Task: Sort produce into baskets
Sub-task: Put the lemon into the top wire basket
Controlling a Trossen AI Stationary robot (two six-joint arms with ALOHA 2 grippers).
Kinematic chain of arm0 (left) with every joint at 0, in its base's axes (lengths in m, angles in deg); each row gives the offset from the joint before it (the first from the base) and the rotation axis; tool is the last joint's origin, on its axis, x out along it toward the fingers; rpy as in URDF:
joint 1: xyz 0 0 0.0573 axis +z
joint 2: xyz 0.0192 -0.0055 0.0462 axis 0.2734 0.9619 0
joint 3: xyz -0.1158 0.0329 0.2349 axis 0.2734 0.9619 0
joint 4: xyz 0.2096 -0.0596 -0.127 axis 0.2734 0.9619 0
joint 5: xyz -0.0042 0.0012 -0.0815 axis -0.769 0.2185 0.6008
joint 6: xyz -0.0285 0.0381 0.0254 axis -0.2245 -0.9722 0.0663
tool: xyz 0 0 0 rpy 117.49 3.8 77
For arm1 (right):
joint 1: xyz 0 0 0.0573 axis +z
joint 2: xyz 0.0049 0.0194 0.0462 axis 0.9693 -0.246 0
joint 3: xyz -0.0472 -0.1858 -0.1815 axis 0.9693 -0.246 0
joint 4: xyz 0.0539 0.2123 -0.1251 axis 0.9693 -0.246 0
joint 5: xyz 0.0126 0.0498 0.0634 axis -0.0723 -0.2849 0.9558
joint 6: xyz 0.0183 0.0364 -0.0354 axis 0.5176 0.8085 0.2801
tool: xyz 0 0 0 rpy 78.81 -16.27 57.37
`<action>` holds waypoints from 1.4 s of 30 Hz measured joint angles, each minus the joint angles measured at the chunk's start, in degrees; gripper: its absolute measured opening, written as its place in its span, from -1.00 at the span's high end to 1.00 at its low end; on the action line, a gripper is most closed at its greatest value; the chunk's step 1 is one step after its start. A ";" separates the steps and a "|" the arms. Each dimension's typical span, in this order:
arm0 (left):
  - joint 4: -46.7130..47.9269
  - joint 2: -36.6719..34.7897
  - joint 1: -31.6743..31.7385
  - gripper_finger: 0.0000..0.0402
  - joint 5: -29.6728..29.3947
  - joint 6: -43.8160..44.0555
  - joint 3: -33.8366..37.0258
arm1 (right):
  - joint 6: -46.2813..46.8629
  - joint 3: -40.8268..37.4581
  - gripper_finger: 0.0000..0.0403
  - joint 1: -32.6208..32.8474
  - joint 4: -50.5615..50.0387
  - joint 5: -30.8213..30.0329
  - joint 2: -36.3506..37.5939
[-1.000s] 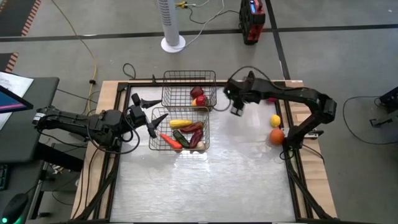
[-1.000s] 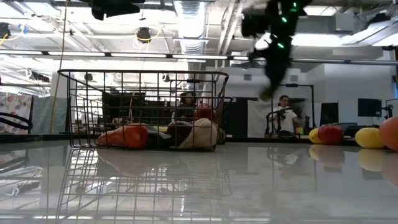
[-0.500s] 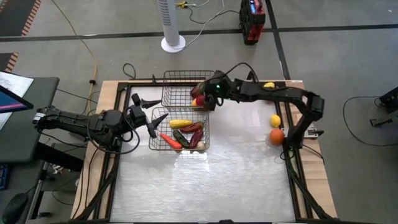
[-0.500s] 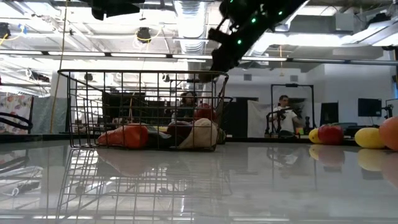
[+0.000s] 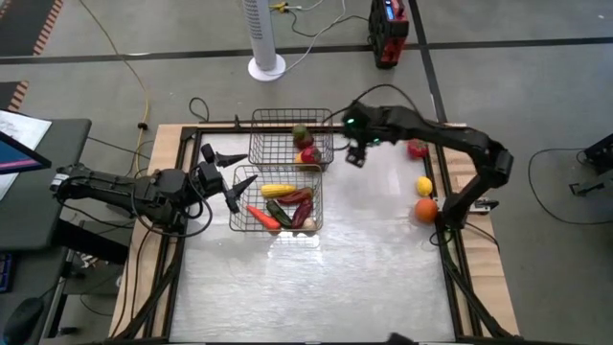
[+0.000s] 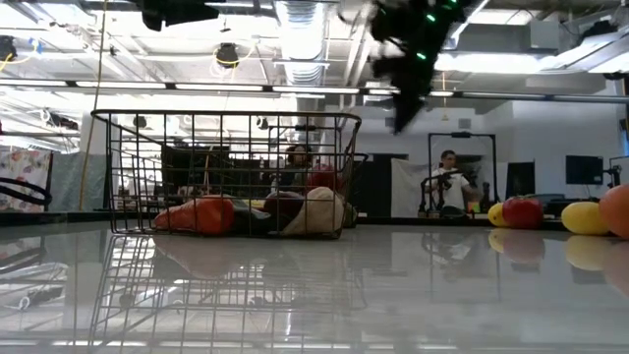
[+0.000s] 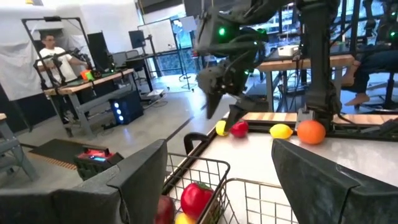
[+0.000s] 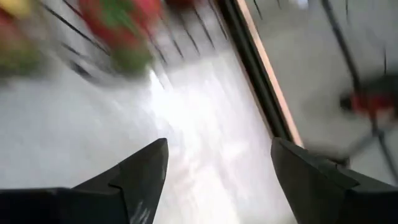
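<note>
Two black wire baskets stand side by side. The far basket holds a greenish fruit and red fruits. The near basket holds yellow corn, an orange carrot and dark long vegetables. My right gripper is open and empty above the table, just right of the far basket; it also shows in the low view. My left gripper waits open and empty left of the baskets. A red fruit, a yellow one and an orange one rest on the table at the right.
The table's wooden frame runs around the shiny top. The loose fruits lie close to the right arm's base. Free table lies between the baskets and the near edge. People sit in the room beyond the table.
My right gripper went toward the table's left, over the far basket, then came back right and now hangs beside that basket. A greenish fruit now shows in the far basket where it did not show before.
</note>
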 joint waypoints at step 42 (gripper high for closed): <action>-1.53 0.00 -0.01 -0.39 0.68 -1.18 0.00 | 22.49 -37.39 -0.49 -12.84 -15.23 1.63 3.76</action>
